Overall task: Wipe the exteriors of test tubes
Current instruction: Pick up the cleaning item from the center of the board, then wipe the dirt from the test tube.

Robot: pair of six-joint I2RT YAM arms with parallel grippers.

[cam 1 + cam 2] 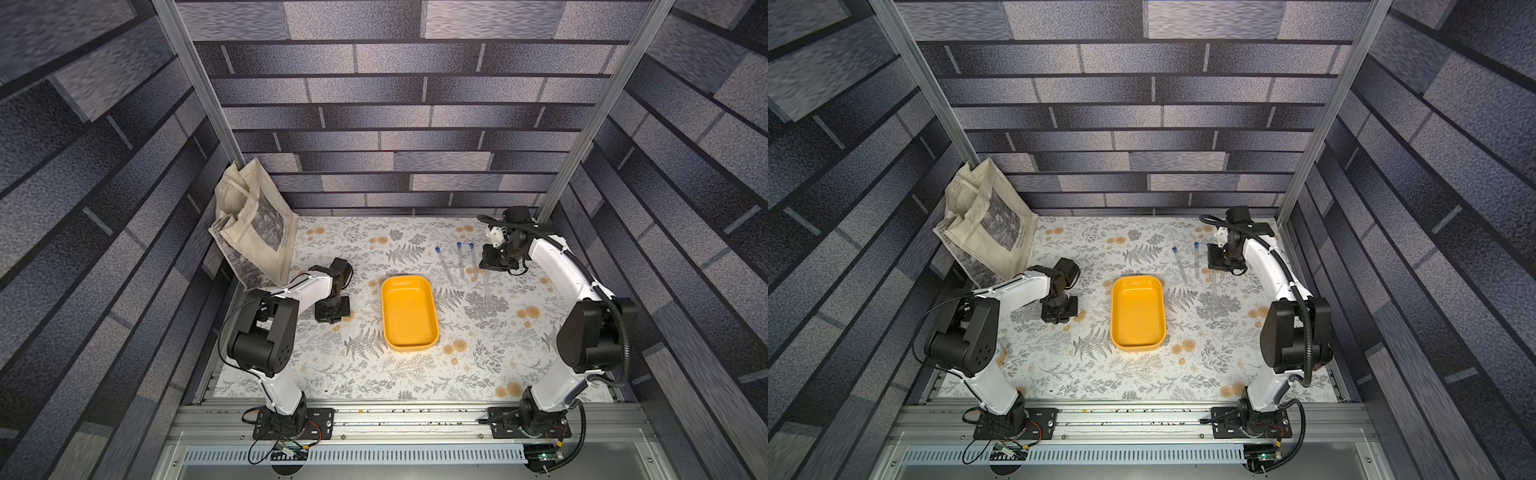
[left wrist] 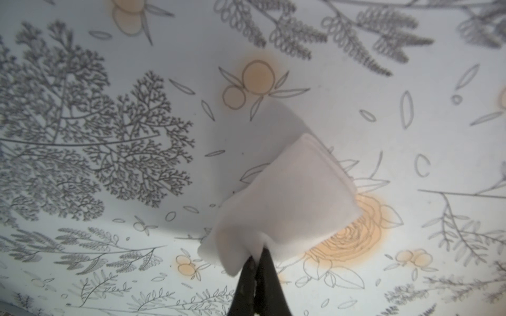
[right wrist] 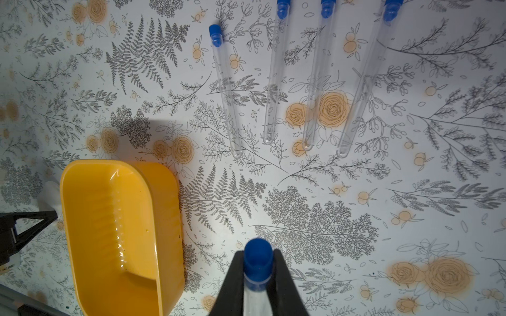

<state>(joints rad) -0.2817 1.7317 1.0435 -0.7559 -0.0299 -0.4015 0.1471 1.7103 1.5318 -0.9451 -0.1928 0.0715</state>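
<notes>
The test tube [image 3: 254,298] sits pinched at its blue cap in my right claw [image 3: 257,257]; four more tubes [image 3: 273,82] lie on the worktop [image 3: 410,191]. My left claw [image 2: 257,254] clamps the cloth [image 2: 287,197]: I should bring them together and stroke lengthwise, gently.

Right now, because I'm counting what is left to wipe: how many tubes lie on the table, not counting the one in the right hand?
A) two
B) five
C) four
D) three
C: the right wrist view shows four capped tubes lying side by side on the table, while the right hand grips a fifth tube by its cap end.
</notes>
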